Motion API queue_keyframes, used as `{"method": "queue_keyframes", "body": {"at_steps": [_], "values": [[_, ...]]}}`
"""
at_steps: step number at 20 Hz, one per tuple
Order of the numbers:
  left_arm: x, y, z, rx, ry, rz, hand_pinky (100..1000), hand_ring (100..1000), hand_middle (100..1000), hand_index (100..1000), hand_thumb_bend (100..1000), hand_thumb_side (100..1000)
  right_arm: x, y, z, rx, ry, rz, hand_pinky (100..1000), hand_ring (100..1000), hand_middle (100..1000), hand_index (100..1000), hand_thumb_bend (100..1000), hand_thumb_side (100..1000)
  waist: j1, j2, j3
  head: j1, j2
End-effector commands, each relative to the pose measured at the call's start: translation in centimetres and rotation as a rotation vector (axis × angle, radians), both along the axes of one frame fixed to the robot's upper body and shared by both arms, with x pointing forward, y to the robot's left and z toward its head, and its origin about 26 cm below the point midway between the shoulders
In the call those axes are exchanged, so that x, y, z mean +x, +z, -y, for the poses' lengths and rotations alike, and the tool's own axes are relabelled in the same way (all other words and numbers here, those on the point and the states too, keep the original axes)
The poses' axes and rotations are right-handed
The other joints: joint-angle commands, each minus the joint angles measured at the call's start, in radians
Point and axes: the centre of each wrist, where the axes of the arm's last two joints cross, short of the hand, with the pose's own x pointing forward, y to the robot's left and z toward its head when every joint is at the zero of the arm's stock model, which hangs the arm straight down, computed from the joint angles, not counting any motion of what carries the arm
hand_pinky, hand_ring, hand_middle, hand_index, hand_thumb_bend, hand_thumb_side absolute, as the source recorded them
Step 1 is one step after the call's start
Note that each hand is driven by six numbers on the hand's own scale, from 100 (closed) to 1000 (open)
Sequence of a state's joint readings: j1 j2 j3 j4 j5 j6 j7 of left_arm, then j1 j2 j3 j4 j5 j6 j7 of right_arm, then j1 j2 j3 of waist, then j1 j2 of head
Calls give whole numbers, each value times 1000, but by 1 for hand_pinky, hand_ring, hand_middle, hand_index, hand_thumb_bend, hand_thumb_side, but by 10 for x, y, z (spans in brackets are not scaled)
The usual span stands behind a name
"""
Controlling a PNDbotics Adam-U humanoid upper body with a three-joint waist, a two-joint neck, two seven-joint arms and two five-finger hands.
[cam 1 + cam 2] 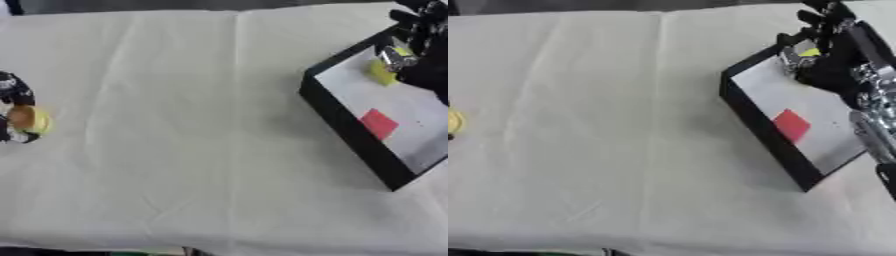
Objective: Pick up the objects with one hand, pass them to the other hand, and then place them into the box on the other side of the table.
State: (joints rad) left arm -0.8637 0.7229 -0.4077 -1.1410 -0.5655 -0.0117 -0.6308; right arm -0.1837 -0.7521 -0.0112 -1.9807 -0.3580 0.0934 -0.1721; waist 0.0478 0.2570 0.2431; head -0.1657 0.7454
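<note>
Across the whole view a table under a pale cloth (192,150) is lying creased but bare in its middle. At the far right a shallow box (346,125) with black walls and a grey floor is sitting askew, one corner pointing towards the near right. Inside it a flat red piece (379,123) is lying against the left wall, and a yellow piece (381,73) is resting towards the far end.

Over that far end the right hand (824,62) is hanging, its dark fingers bent down close above the yellow piece. I cannot tell whether they are pinching it or have let it go.

At the left edge the left hand (16,107) is reaching in, its fingers curling round a small rounded yellow-and-orange object (31,120), which is being held a little above the cloth. So one of the task's things is at the far left and well apart from the box.

That object is looking light and smooth, probably a toy or a piece of plastic fruit, and stiff enough not to crush. Being rounded, it is likely to roll or slip, so taking it across its widest part with thumb opposite fingers seems soundest, leaving one side free for the other hand at the handover.
</note>
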Motion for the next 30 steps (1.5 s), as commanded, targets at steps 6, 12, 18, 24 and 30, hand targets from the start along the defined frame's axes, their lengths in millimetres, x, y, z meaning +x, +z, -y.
{"method": "queue_keyframes", "body": {"at_steps": [6,12,18,24,30], "values": [[-3,31,16,-98,-31,196,758,647,522,446,266,100,-2,15,0,-12,27,43,1000,1000,993,1000,148,100,-2,-33,3,9,-11],[-1,21,61,-242,-89,371,745,629,515,444,233,100,3,26,-10,-76,140,66,1000,1000,1000,1000,149,111,-12,-39,-1,4,-16],[-5,14,100,-206,-198,549,730,612,518,442,313,100,9,43,-28,-201,300,33,1000,1000,1000,1000,145,174,-19,-44,-5,-21,-4],[-11,6,126,-166,-249,688,726,608,515,445,352,100,13,53,-49,-318,400,3,1000,1000,1000,1000,159,191,-28,-50,-8,-69,2],[-18,2,145,-284,-307,767,716,583,498,442,226,100,15,57,-63,-453,453,13,1000,1000,1000,1000,220,136,-33,-54,-4,-123,10]]}}
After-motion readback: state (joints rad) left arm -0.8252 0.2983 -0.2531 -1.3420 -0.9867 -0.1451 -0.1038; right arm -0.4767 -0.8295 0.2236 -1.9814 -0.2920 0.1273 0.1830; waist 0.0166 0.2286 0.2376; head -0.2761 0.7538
